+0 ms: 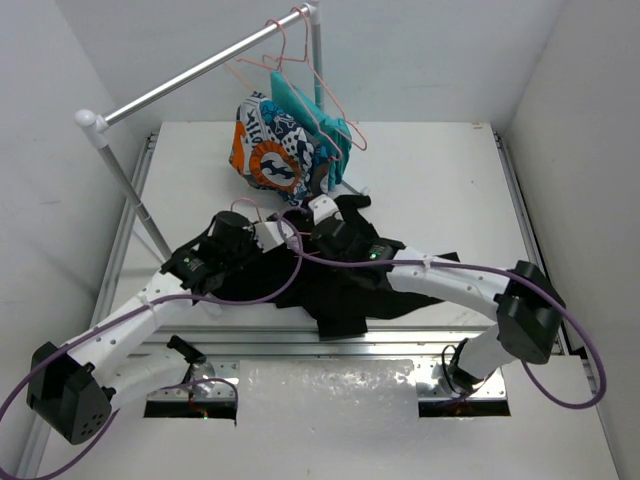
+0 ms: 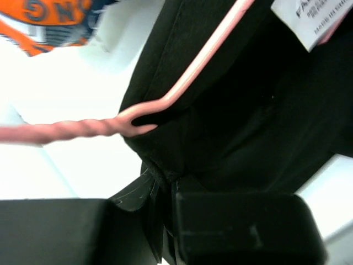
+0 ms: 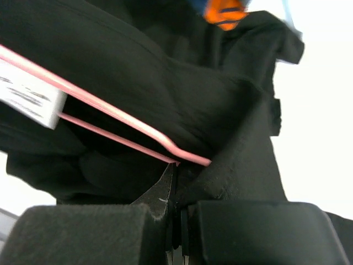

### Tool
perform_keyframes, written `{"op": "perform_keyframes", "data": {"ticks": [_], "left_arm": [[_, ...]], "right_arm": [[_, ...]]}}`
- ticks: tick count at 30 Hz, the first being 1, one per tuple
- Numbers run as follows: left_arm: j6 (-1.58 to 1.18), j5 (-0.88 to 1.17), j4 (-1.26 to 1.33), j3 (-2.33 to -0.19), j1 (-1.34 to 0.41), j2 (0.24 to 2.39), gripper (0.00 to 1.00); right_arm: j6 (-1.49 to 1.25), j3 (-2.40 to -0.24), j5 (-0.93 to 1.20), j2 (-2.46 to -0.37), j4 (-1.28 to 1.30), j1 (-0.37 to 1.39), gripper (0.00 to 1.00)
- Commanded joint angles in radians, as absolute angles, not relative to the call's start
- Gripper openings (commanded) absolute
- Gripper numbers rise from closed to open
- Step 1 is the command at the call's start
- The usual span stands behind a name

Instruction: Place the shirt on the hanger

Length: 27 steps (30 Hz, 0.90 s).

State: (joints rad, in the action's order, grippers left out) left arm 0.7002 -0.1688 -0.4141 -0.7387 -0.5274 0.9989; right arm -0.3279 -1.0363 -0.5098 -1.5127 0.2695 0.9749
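The left fingers (image 2: 242, 226) and the right fingers (image 3: 253, 232) each clamped shirt (image 3: 165, 83) fabric; the hanger (image 2: 190, 74) wire entered the collar.

White walls (image 1: 420, 50), white table (image 1: 450, 190), steel clothes rail (image 1: 190, 80), bright even light.

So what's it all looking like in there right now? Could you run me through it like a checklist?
Surface: white table, flat.
Job's things: black shirt heaped by the arms; pink hanger partly tucked in its fabric, near the white label.
Clutter: patterned garment, teal garment, spare hangers on the rail.
Claws: left claw and right claw both pinch shirt fabric.
Cables: purple cables along both arms.
Surroundings: white walls.
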Motion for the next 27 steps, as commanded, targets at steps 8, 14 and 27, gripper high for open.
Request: {"op": "perform_keyframes", "data": {"ticks": [8,14,27], "left_arm": [[0.63,0.189,-0.429,-0.819,-0.558,0.969,0.0],[0.649,0.229,-0.476,-0.81,-0.561,0.968,0.0],[0.598,0.189,-0.364,-0.83,-0.56,0.969,0.0]], "right_arm": [[-0.183,-0.945,-0.368,-1.454,-0.094,1.085,0.0],[-0.124,-0.973,-0.387,-1.48,-0.093,1.085,0.0],[-0.083,-0.505,0.25,-1.232,-0.479,1.083,0.0]]}}
